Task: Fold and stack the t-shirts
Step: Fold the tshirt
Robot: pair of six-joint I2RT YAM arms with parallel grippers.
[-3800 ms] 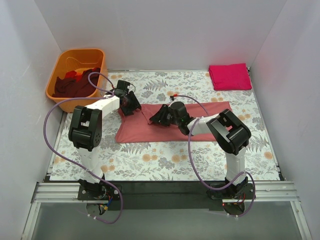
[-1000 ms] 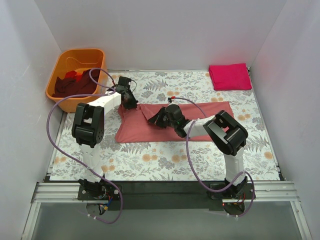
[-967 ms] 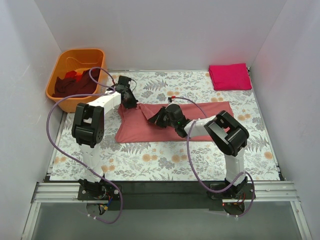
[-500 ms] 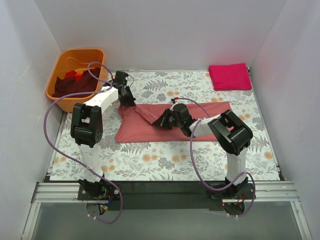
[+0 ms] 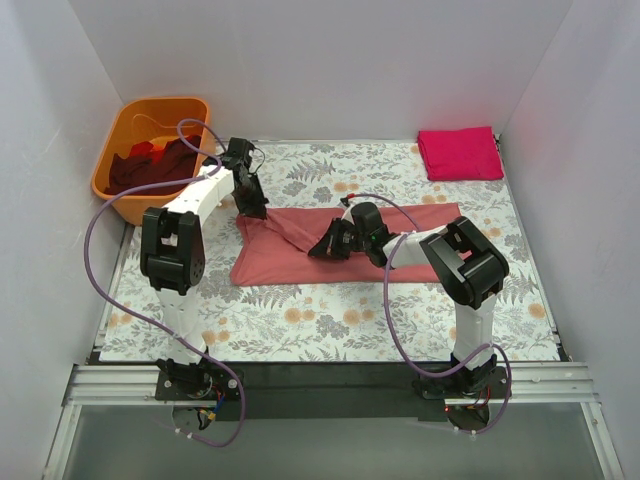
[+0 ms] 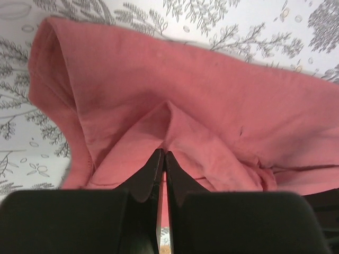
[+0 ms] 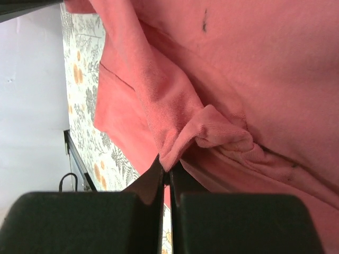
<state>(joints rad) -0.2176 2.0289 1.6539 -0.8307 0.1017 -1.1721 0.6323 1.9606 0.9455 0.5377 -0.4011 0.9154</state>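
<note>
Spread with flowers, the table cover (image 5: pixel 330 325) fills the overhead view, and at its upper left we see the orange tub (image 5: pixel 118 150) with dark maroon and red t-shirts (image 5: pixel 150 172) heaped inside. Mid-frame lies the salmon-pink t-shirt (image 5: pixel 290 258): our left gripper (image 5: pixel 254 210) is clenched on a raised fold near its upper left corner, and our right gripper (image 5: pixel 322 248) is pinched tight on a fold near its middle. At the upper right we find the magenta t-shirt (image 5: pixel 460 153), folded.

Rumpled salmon-pink t-shirt (image 5: pixel 275 262) at centre; neatly squared magenta t-shirt (image 5: pixel 459 153) at far-right corner.
</note>
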